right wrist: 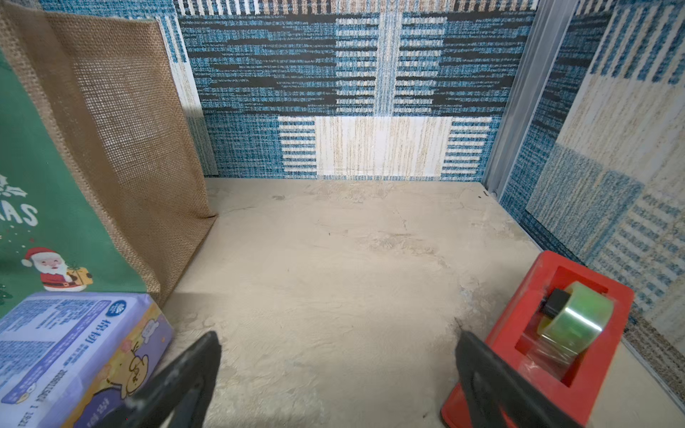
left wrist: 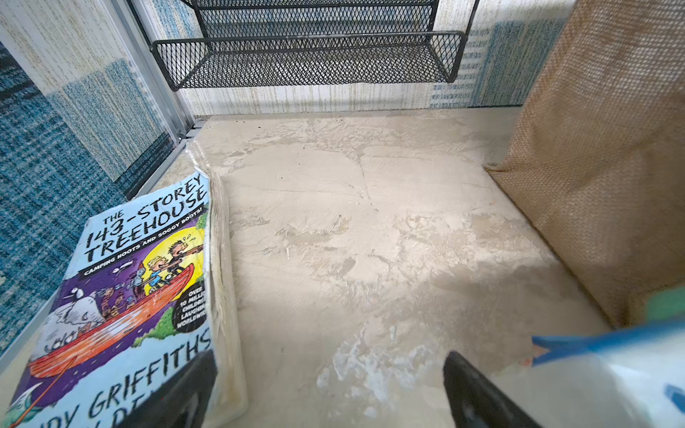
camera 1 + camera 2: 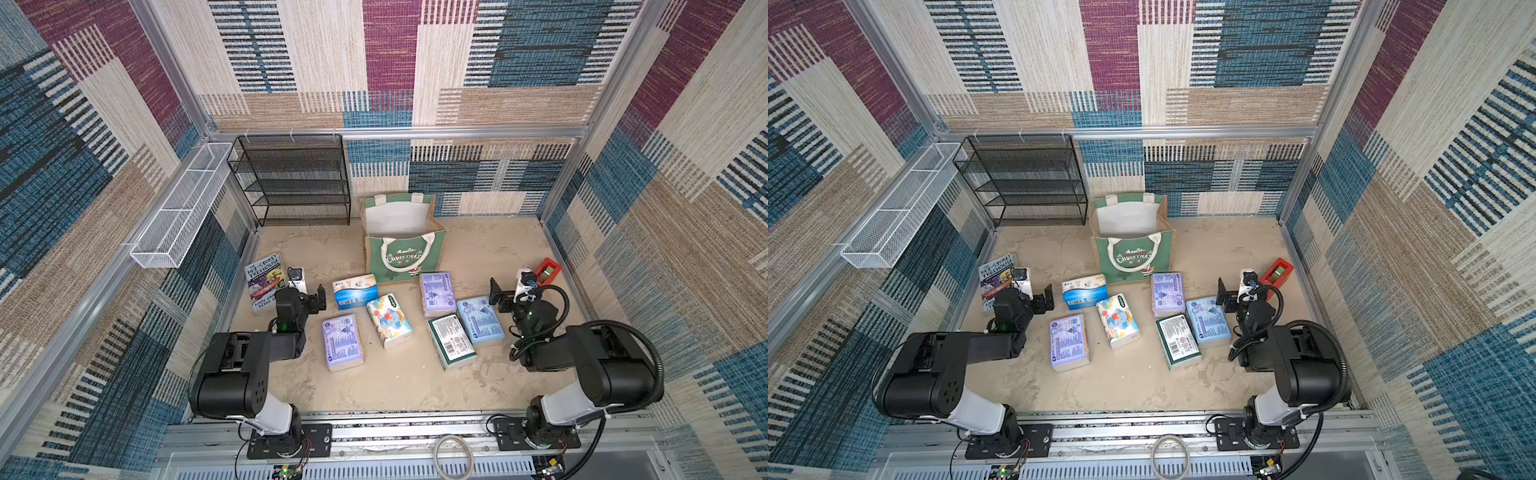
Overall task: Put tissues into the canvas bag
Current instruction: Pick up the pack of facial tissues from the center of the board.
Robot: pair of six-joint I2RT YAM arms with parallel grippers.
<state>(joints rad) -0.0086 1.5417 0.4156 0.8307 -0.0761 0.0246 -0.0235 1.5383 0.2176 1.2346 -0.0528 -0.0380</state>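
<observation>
Your left arm (image 3: 232,374) is closest. Its left gripper (image 2: 329,356) hangs with jaws spread wide, holding nothing, between the book (image 3: 266,286) and the blue-white pack (image 3: 355,291). All six tissues (image 3: 389,320) lie on the table (image 3: 395,386) before the upright canvas bag (image 3: 405,249), whose mouth is open. Your right gripper (image 1: 338,335), likewise spread and holding nothing, hovers between a lavender pack (image 1: 74,352) and the red tape dispenser (image 3: 547,270).

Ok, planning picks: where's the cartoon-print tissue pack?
In a top view the cartoon-print pack lies mid-table, between the left lavender pack and the green-white pack, close to the blue-white pack.
</observation>
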